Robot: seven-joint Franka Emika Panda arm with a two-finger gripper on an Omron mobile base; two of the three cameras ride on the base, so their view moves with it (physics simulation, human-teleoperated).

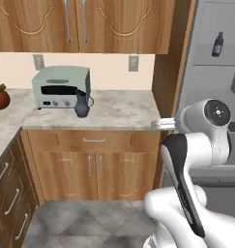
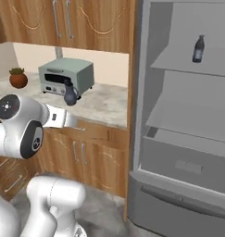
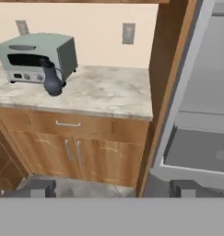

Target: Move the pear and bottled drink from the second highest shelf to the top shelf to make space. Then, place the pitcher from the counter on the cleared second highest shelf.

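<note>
- The pitcher (image 1: 81, 104) sits upright on the table (image 1: 119, 109), right in front of the pale green toaster oven (image 1: 61, 86) and pretty much touching its front, handle side facing right in the left base view.
- From the right base view, the pitcher (image 2: 70, 95) is by the oven's (image 2: 65, 75) front right corner, with a good stretch of bare table (image 2: 102, 104) between it and the fridge.
- The bottled drink (image 2: 198, 49) stands upright on a shelf (image 2: 178, 65) up high in the open fridge (image 2: 178, 139), well apart from the pitcher. It also shows at the top right of the left base view (image 1: 217, 44).
- The shelf below the bottle (image 2: 188, 122) looks bare grey.
- The end effector (image 3: 112, 188) has its fingers (image 3: 37, 188) spread wide, nothing between them, hanging in the air off the table edge, well short of the pitcher (image 3: 52, 79).
- A potted plant (image 1: 0, 96) sits at the far left of the table, well away from the oven.
- Brown wooden cabinets (image 1: 95, 167) run under the table, more of them above.
</note>
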